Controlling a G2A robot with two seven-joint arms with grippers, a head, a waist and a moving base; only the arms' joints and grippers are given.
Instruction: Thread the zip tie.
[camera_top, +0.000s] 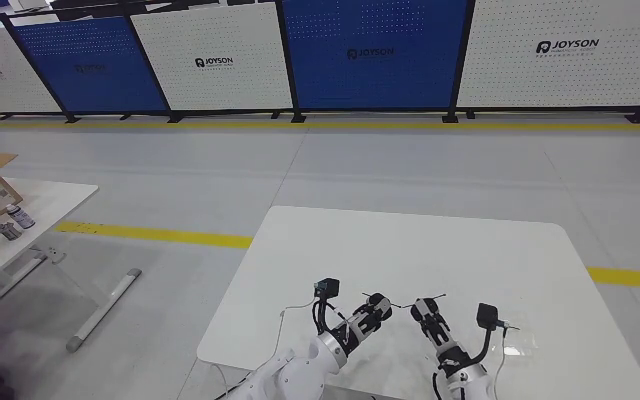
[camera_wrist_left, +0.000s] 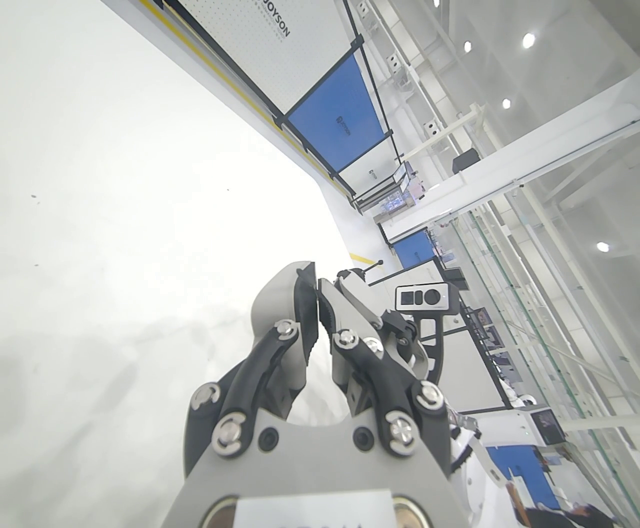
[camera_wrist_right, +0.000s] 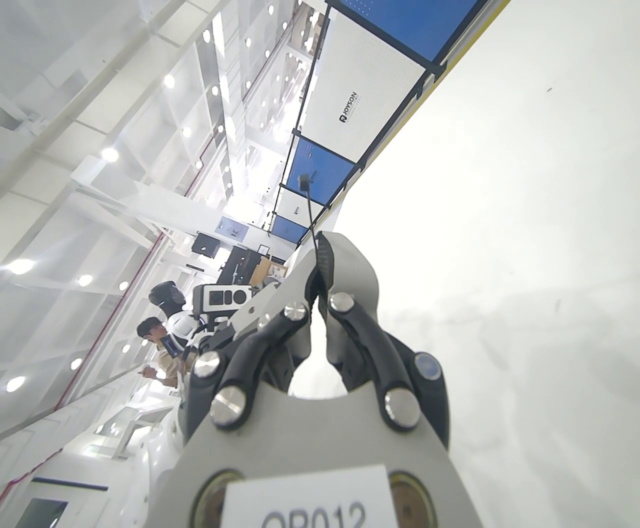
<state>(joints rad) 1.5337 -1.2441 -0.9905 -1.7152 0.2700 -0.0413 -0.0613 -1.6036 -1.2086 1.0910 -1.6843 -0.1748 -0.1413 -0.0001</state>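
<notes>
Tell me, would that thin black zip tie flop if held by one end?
Probably not: the zip tie stands nearly straight out of the shut right gripper, unsupported. Being so thin, it likely weighs little and bends easily.

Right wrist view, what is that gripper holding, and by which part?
The right gripper pinches the zip tie by its strap; the head end pokes out free beyond the grip.

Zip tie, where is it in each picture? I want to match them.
Top view: the zip tie is a thin black line poking from the right hand, low in the middle.
Left wrist view: probably the thin black bit sticking out past the right hand, farther off.
Right wrist view: it sticks out of the shut right hand, square head at its end.
Shared landmark: the blue wall panels.
</notes>
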